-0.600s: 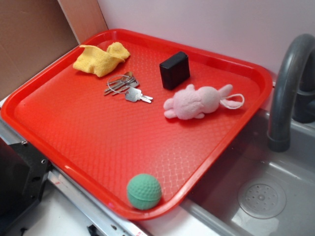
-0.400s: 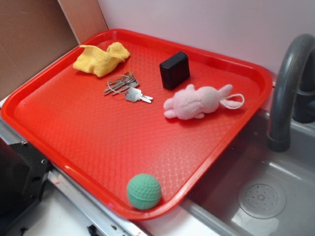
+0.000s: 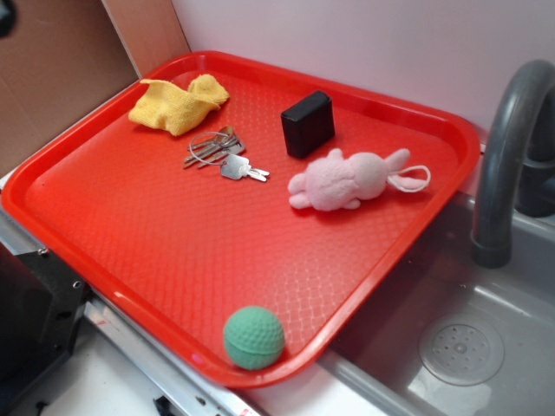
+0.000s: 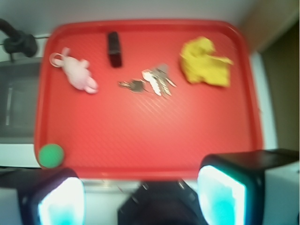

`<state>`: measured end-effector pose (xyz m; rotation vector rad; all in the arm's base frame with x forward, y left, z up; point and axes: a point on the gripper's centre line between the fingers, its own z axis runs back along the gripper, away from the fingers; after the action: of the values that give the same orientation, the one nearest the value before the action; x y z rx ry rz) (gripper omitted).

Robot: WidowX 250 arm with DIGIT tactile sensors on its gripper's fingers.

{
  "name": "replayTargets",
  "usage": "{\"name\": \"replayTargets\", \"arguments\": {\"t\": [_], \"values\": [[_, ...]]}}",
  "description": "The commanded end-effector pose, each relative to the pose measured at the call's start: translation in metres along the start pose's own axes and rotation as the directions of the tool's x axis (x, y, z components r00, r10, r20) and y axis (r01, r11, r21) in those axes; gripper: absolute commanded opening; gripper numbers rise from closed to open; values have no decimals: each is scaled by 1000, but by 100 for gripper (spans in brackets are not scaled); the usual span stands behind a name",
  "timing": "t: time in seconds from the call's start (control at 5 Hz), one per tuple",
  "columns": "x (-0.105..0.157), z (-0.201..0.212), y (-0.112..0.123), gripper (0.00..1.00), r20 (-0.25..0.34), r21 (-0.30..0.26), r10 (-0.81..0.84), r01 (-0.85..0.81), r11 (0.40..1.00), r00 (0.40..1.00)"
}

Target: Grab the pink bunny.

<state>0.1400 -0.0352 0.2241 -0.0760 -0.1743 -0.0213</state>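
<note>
The pink bunny [image 3: 345,180] [image 4: 78,74], the only one, lies on its side on the red tray [image 3: 173,260] [image 4: 150,150], well ahead of the gripper [image 4: 140,194] and off to its left, untouched, its thin cord loop pointing toward the sink [image 3: 468,347]. The gripper's two fingers [image 4: 220,192] stand spread wide apart over the tray's near edge with nothing between them. Around the bunny are one black box [image 3: 307,123] [image 4: 114,48] just beside it, one bunch of keys [image 3: 221,156] [image 4: 150,83] farther right, one yellow cloth [image 3: 178,102] [image 4: 206,68] far right, and one green ball [image 3: 254,337] [image 4: 51,155] at the tray's near left corner; no writing or label is legible on any of them.
</note>
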Motion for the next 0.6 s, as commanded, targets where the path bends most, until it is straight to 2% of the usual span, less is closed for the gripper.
{"name": "replayTargets", "arguments": {"t": [0.0, 0.2, 0.4], "values": [[51, -53, -59, 100, 48, -52, -141, 144, 988, 989], [77, -92, -89, 100, 15, -9, -162, 162, 987, 987], [93, -117, -97, 100, -30, 22, -157, 158, 987, 987]]}}
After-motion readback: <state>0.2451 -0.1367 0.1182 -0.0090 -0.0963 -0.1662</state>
